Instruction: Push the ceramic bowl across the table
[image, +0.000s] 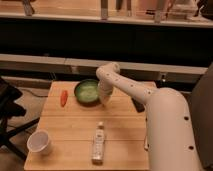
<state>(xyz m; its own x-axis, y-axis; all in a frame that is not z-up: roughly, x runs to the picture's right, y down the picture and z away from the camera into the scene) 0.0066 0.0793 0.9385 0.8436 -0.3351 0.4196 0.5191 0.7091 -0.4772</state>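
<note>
The ceramic bowl (87, 92), round with a dark green rim and paler green inside, sits on the far middle of the light wooden table (70, 127). My white arm reaches in from the right and bends down at the bowl's right side. The gripper (104, 100) hangs just right of the bowl, at or against its rim; I cannot tell if it touches.
A small white cup (39, 142) stands at the near left corner. A clear bottle (98, 143) lies near the front middle. A red-orange carrot-like item (63, 98) lies left of the bowl. A dark chair frame (10, 115) stands left of the table.
</note>
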